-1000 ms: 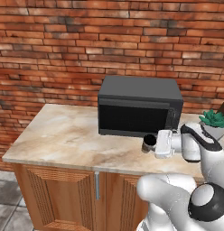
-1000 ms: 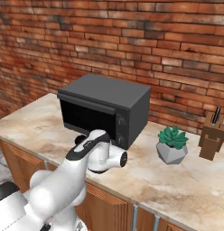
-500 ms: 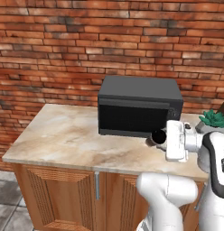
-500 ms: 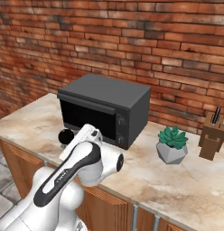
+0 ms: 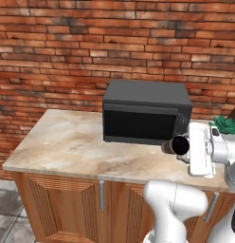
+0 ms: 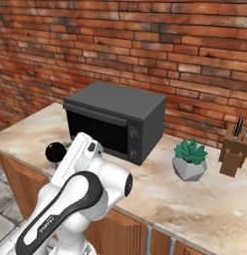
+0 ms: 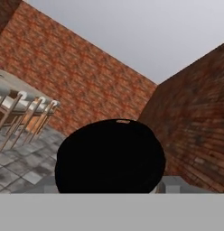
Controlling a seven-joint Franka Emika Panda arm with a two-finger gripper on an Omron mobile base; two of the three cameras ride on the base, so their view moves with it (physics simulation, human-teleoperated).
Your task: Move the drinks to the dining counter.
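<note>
While the tool [image 5: 182,145] clamps the black bottle [image 5: 175,145] sideways, its long axis points toward nine o'clock, above the worktop [image 5: 76,144].

Black microwave [image 5: 146,113] on marble counter [image 5: 72,144], potted succulent [image 6: 190,159], knife block [image 6: 234,151]
</note>
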